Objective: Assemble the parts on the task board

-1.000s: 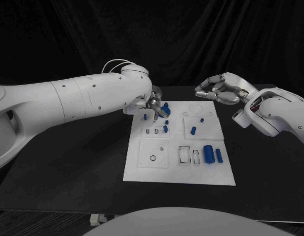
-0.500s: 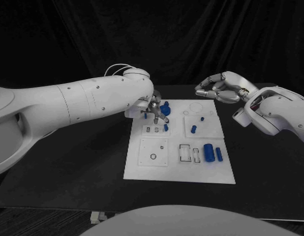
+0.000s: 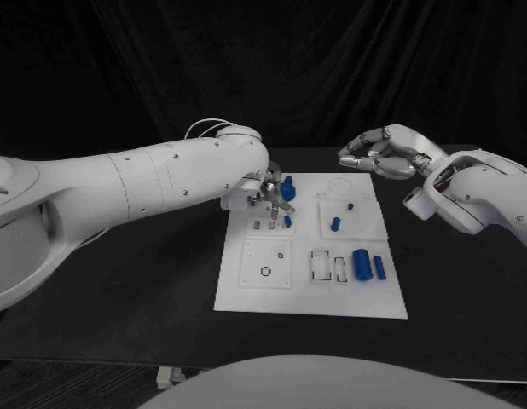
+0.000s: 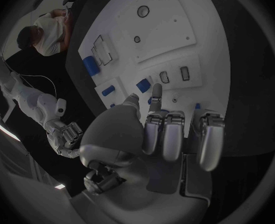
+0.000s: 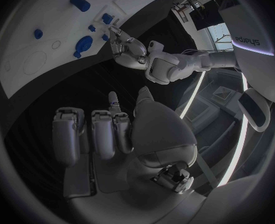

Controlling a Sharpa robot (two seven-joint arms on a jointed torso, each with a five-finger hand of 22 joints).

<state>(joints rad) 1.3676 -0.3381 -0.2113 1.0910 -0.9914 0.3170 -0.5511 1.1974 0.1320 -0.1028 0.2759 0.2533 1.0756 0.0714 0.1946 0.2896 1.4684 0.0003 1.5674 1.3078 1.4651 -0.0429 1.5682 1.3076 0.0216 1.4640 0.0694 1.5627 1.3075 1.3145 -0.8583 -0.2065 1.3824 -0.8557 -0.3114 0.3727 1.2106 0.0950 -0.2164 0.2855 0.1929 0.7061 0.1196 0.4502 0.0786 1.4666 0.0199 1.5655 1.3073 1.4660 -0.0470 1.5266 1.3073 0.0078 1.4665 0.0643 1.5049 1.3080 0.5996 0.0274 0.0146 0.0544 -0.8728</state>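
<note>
Left hand (image 3: 268, 192) hangs over the task board's (image 3: 313, 300) far corner, can't tell if it's gripping anything, while the right hand (image 3: 382, 155) just off the board's far edge has its fingers curled on nothing.

The word "sharpa" stands, upside down, on the white arm (image 5: 249, 40) in the right wrist view.

lab | black drapes (image 3: 338, 68) | black table (image 3: 116, 290) | white task board (image 3: 246, 298)
</note>
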